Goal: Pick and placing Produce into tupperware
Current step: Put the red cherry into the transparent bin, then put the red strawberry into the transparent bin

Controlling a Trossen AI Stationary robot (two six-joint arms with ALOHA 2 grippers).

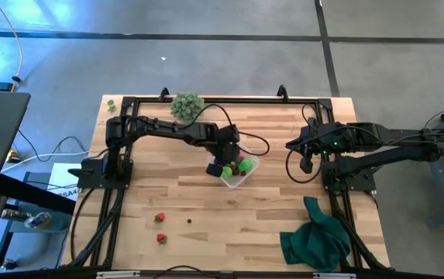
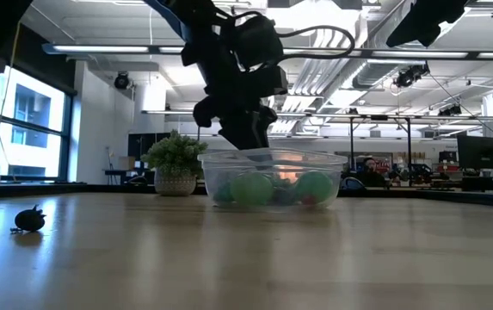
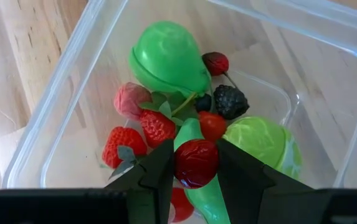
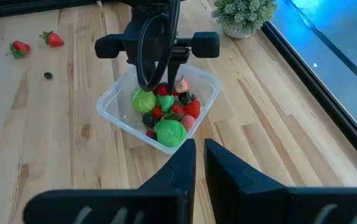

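The clear tupperware [image 1: 249, 175] stands mid-table with several produce pieces in it: green round ones [image 3: 166, 57], strawberries [image 3: 156, 126] and a dark berry [image 3: 230, 101]. My left gripper [image 3: 195, 155] reaches down into its open top, shut on a dark red round piece [image 3: 196, 163]. My right gripper [image 4: 200, 155] hangs shut and holding nothing, high above the table's right side. Two strawberries [image 1: 160, 218] and a small dark berry [image 1: 189, 220] lie loose on the wood near the front left. My left gripper pinches the dark red round piece by its two opposite sides [image 3: 180, 163] between its two fingers [image 3: 159, 168]. The fingers come from above, slanting down into the tupperware [image 2: 272, 176]. The piece sits just over the green and red pieces below; whether it touches them I cannot tell.
A pale green bushy clump [image 1: 186, 103] stands at the far edge behind the left arm. A dark green cloth [image 1: 314, 236] lies crumpled at the front right. One small green piece [image 1: 111, 102] sits at the far left corner. Black frame rails border both sides.
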